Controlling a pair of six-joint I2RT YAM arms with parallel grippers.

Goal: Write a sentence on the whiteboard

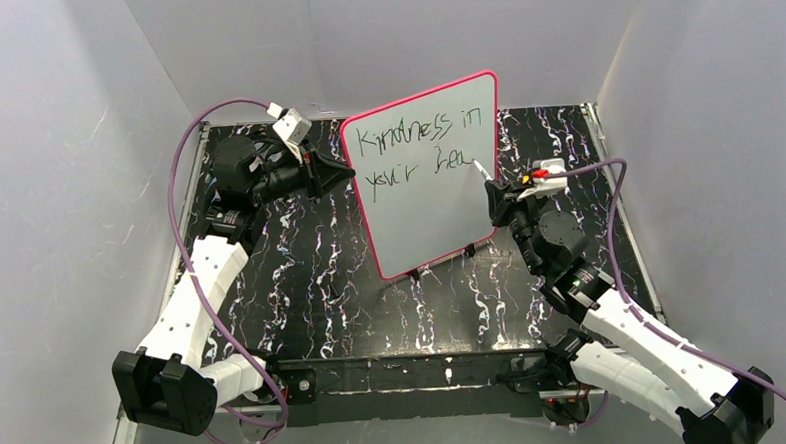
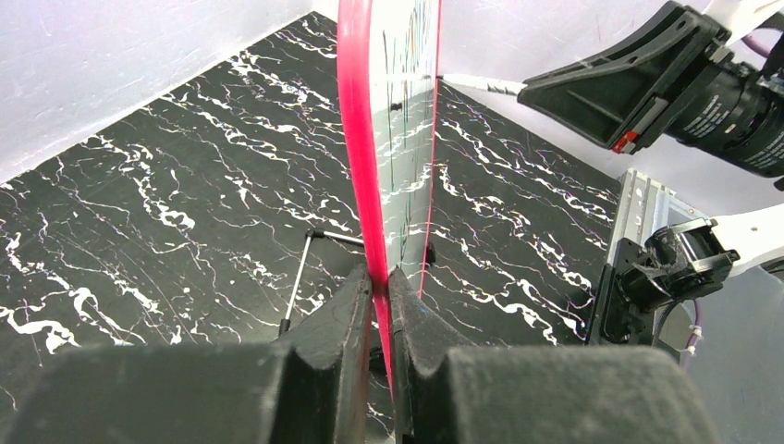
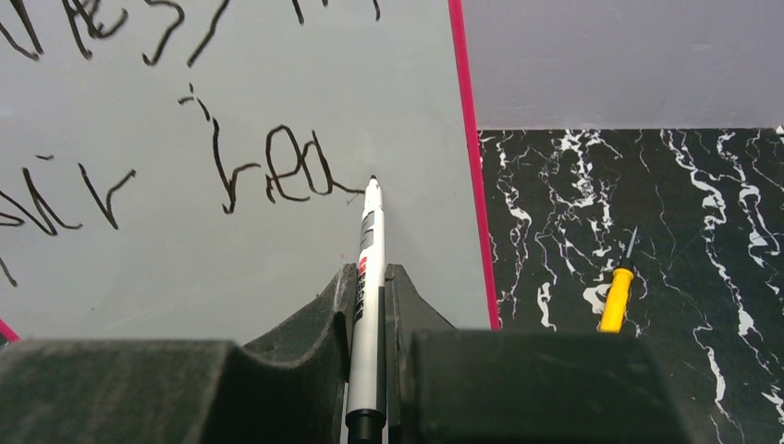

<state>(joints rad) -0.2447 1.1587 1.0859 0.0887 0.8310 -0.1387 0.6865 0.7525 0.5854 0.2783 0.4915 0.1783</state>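
Observation:
The whiteboard [image 1: 432,180] stands upright on the black marbled table, white with a pink-red frame. My left gripper [image 1: 345,172] is shut on its left frame edge [image 2: 359,166]. The sentence [image 1: 421,149] reads "Kindness in" above "your hea" in dark marker; its last letters show in the right wrist view [image 3: 277,171]. My right gripper [image 3: 371,277] is shut on a white marker [image 3: 368,277], whose tip touches the board just right of the last letter. The marker also shows in the top view [image 1: 484,170] and the left wrist view [image 2: 481,83].
A yellow-handled tool [image 3: 617,296] lies on the table right of the board. The board's thin metal stand leg [image 2: 296,282] and black feet [image 1: 469,249] rest on the table. Grey walls close in on three sides.

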